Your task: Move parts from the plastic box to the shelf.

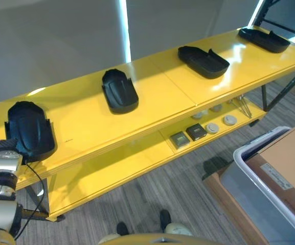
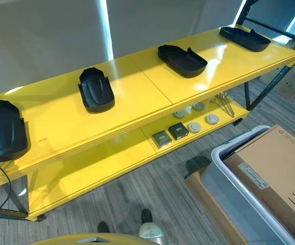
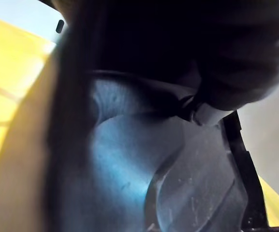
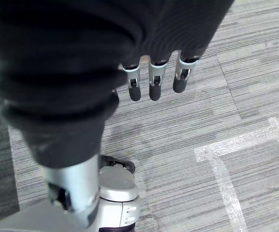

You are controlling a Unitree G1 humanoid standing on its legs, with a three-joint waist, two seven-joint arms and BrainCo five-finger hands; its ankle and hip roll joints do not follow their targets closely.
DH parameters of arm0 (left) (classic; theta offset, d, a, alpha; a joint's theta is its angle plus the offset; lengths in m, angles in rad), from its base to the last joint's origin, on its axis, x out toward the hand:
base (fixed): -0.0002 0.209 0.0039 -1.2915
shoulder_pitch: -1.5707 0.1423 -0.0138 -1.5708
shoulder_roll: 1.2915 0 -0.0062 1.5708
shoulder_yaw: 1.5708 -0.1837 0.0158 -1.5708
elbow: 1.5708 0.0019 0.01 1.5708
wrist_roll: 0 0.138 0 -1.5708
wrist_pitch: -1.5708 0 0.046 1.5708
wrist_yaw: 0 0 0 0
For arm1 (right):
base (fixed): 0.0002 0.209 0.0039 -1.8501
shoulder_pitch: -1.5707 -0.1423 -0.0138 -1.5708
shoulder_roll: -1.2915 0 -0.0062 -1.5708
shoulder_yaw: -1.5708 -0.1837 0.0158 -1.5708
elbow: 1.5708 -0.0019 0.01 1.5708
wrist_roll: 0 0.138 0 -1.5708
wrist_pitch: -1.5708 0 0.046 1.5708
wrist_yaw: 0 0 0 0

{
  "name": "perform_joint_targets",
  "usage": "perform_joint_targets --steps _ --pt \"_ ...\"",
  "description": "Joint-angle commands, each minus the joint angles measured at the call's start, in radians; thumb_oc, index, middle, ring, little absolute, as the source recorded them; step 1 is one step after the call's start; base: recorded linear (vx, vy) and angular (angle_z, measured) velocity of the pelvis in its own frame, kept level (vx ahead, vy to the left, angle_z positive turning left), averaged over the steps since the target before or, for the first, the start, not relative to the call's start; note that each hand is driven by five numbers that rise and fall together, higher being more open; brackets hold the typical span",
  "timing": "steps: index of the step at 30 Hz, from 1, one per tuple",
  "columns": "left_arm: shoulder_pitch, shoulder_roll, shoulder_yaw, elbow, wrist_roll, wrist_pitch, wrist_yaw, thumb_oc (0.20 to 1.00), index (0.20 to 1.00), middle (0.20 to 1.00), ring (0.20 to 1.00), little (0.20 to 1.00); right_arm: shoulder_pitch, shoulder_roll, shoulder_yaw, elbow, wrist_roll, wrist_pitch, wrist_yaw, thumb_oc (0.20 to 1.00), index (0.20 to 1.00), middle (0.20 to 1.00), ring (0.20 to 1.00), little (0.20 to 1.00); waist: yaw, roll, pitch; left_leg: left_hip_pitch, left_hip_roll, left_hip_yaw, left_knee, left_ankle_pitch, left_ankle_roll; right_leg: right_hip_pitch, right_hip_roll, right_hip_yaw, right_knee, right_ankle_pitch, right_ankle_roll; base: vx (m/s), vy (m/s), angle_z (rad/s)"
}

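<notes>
Black moulded plastic parts sit in a row along the top board of the long yellow two-tier shelf, and I read them from my left. The leftmost part lies at the shelf's near-left end, and my left hand is right against it; in the left wrist view the dark shell sits hard up to the hand, so I cannot tell whether the fingers grip it or have let go. Next come the second part, the third part and the far part, well apart, presumably so each can be set down cleanly. At lower right stands the grey plastic box holding a brown cardboard box. My right hand hangs over the floor, fingers straight and relaxed, empty.
</notes>
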Motion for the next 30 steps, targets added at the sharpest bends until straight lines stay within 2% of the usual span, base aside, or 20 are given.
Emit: perform_joint_targets --steps 1,8,17,22,27,29,30 --pt "-0.115 0.026 -0.025 0.065 0.062 -0.043 0.081 0.200 0.200 0.200 0.200 0.200 -0.032 -0.043 0.058 0.035 -0.019 -0.014 0.008 1.000 1.000 1.000 1.000 1.000 -0.019 -0.008 0.042 -0.065 0.034 -0.053 0.124 -0.112 0.013 -0.047 -0.044 0.031 0.094 -0.120 0.078 -0.07 0.043 -0.05" --pt "-0.306 0.048 -0.112 0.140 0.006 -0.056 0.146 0.200 0.200 0.200 0.200 0.200 -0.110 -0.083 0.109 0.047 0.049 -0.061 0.019 1.000 1.000 1.000 1.000 1.000 -0.039 -0.031 0.133 -0.173 0.040 -0.060 0.165 -0.101 0.011 -0.143 -0.029 0.046 0.119 -0.113 0.063 -0.13 0.018 -0.03" --pt "-0.381 0.057 -0.149 0.165 0.003 -0.041 0.148 0.200 0.200 0.200 0.200 0.200 -0.128 -0.079 0.118 0.029 0.082 -0.058 0.010 1.000 1.000 1.000 1.000 1.000 -0.041 -0.045 0.154 -0.196 0.045 -0.059 0.172 -0.096 0.009 -0.162 -0.022 0.047 0.114 -0.103 0.057 -0.03 -0.014 -0.04" --pt "-0.404 0.088 -0.173 0.177 0.050 -0.015 0.116 0.200 0.200 0.200 0.200 0.200 -0.129 -0.081 0.115 0.029 0.072 -0.060 0.019 1.000 1.000 1.000 1.000 1.000 -0.039 -0.044 0.156 -0.198 0.046 -0.058 0.178 -0.095 0.007 -0.157 -0.022 0.042 0.109 -0.103 0.054 0.00 0.000 0.00" --pt "-0.390 0.117 -0.194 0.163 0.164 0.025 0.041 0.200 0.200 0.200 0.200 0.200 -0.122 -0.082 0.107 0.031 0.066 -0.060 0.021 1.000 1.000 1.000 1.000 1.000 -0.032 -0.037 0.153 -0.188 0.041 -0.060 0.175 -0.097 0.008 -0.143 -0.026 0.036 0.103 -0.102 0.055 0.00 0.000 0.00" --pt "-0.375 0.147 -0.227 0.135 0.298 0.068 -0.042 0.200 0.200 0.200 0.200 0.200 -0.121 -0.087 0.098 0.024 0.068 -0.053 0.027 1.000 1.000 1.000 1.000 1.000 -0.023 -0.031 0.150 -0.182 0.036 -0.065 0.174 -0.099 0.010 -0.133 -0.031 0.031 0.099 -0.100 0.057 0.00 0.000 0.00" --pt "-0.368 0.156 -0.237 0.131 0.318 0.076 -0.058 0.200 0.200 0.200 0.200 0.200 -0.122 -0.091 0.096 0.020 0.069 -0.047 0.030 1.000 1.000 1.000 1.000 1.000 -0.021 -0.029 0.150 -0.179 0.034 -0.066 0.174 -0.100 0.010 -0.130 -0.032 0.031 0.099 -0.101 0.058 0.00 0.000 0.00"
